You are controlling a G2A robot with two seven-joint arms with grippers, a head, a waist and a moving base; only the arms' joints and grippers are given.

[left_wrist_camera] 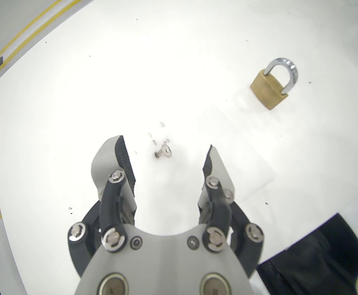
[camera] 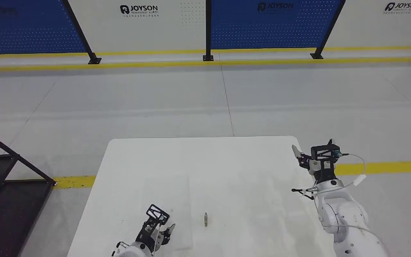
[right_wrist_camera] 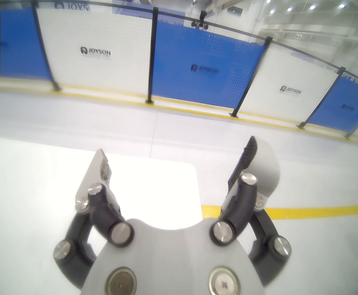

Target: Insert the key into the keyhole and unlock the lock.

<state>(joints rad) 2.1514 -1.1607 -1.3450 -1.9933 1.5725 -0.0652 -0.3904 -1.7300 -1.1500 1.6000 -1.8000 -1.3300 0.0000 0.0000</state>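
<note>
White bench [camera: 225, 167] in a fenced hall: the key [left_wrist_camera: 163, 151] lies flat just ahead of the left claw [left_wrist_camera: 165, 142], whose fingers stand apart and empty, its shaft running more across the gap than along it. The lock [left_wrist_camera: 272, 86] lies farther off to one side. The right claw [right_wrist_camera: 176, 145], also spread and empty, hovers at the far corner, leaving the left arm nearer.

Bright, even light from ceiling lamps [right_wrist_camera: 272, 10]. The white table [camera: 244, 167], at six o'clock in the top view, glares; the padlock [left_wrist_camera: 270, 89] casts hardly any shadow. The fence [right_wrist_camera: 207, 67] looks bowed.
</note>
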